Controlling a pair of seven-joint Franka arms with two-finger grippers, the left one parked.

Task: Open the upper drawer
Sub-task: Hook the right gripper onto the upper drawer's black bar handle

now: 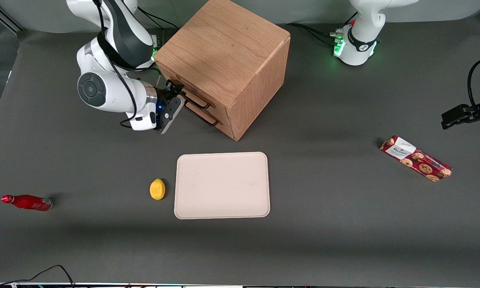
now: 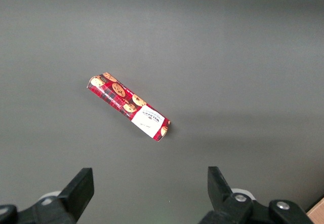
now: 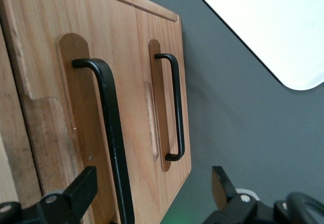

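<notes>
High front view; close wrist views.

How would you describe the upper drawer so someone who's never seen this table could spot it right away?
Find the big oak cube cabinet standing farther from the front camera than the beige tray. Its front, faced by the open claw, carries two black bar handles. The upper drawer is the higher one, directly above the matching lower drawer.

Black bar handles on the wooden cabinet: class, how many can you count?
2: the upper drawer's thin black bar handle, between the open hand's fingers, and the lower drawer's black handle beneath it. None seem hidden.
</notes>
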